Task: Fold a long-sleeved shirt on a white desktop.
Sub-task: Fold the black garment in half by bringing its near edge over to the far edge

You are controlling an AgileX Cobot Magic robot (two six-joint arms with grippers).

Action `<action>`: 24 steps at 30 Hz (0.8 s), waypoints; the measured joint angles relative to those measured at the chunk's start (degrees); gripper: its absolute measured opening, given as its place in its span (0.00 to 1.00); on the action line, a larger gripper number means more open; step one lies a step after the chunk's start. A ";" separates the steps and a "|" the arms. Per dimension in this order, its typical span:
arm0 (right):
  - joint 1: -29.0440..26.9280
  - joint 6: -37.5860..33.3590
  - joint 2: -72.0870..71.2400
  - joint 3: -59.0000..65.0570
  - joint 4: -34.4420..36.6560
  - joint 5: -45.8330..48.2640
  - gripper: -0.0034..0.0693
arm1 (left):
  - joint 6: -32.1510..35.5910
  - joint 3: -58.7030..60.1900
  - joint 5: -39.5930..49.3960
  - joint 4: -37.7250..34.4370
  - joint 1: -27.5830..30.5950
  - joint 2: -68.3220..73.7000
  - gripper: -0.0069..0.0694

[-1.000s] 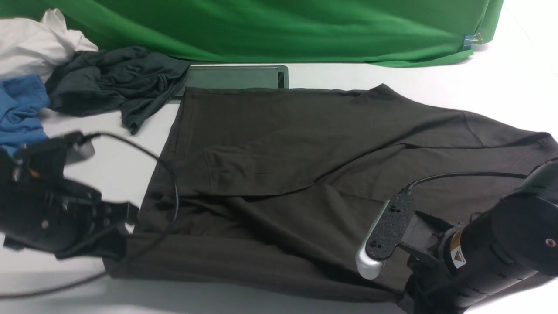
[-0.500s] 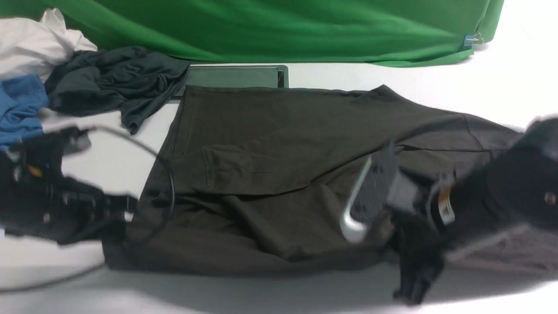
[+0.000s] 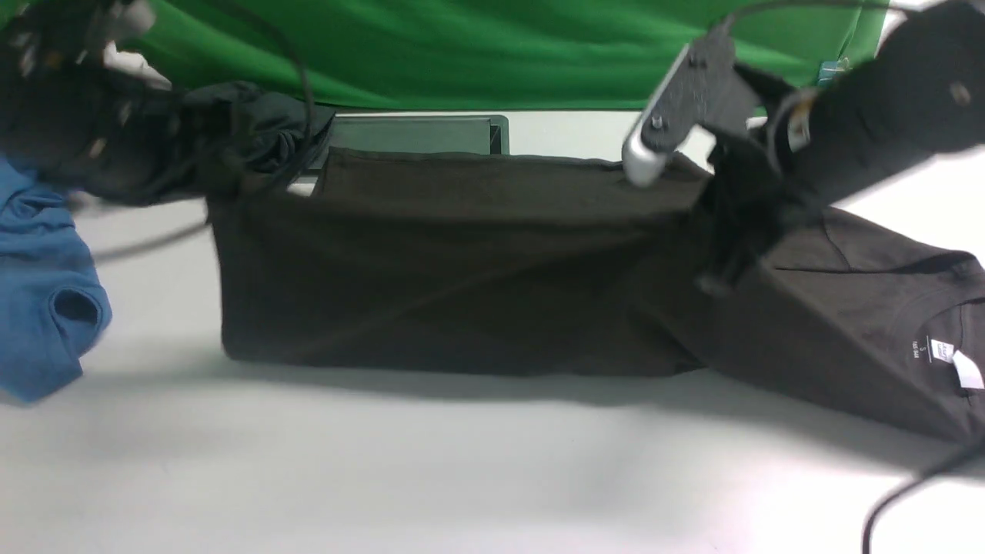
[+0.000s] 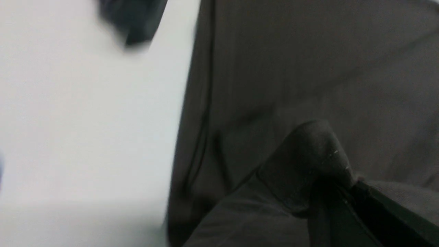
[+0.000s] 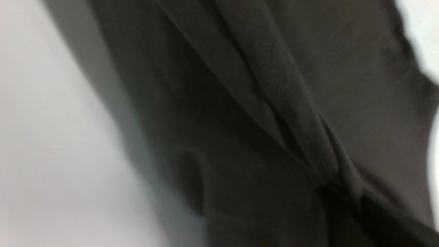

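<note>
**Fingers**
- L fingers point(image 3: 222, 185): closed to a tight pinch, clamping a hem-end corner of the long-sleeved shirt point(image 3: 462, 269). In the L wrist view, one dark pad point(image 4: 308, 161) presses on the fabric with cloth bunched round it. No gap shows btwn the pads.
- R fingers point(image 3: 719, 265): also pinched shut on the shirt, approx. where body meets shoulder. In the R wrist view, pleats of cloth converge into the dark fingertip point(image 5: 334, 209).
- Both arms are blurred in the front view.

**Shirt position**
- It lies on the white tabletop point(image 3: 462, 477), from centre to the R side.
- The edge held btwn the two sets of fingers is raised off the tabletop and stretched near-straight.
- The panel below hangs as a flat sheet, its lower fold touching the tabletop.

**Orientation**
- The long axis runs L–R across the front view.
- The hem end points to the robot's L and the neck end to its R.
- The crew neck w/ white label point(image 3: 950, 358) lies flat at far R, label up.

**Adjacent items**
- Blue garment point(image 3: 46, 308): near the shirt's L end, apart from it.
- Dark grey-green garment point(image 3: 265, 127): behind the L fingers, partly hidden.
- Dark flat tray point(image 3: 415, 135): just behind the raised edge.
- Green backdrop point(image 3: 462, 46): at the rear.
</note>
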 joint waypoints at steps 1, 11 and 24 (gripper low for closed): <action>-0.70 -1.33 1.49 -1.50 -0.18 -0.94 0.10 | 0.64 -3.03 0.00 -0.42 -0.28 2.61 0.12; -8.04 -5.78 20.07 -9.76 -2.06 -27.68 0.11 | 2.28 -28.18 -11.07 1.11 -3.25 29.87 0.16; -9.20 16.44 23.26 -9.82 -2.11 -33.56 0.92 | -0.68 -32.52 -11.91 5.62 -4.24 38.23 0.91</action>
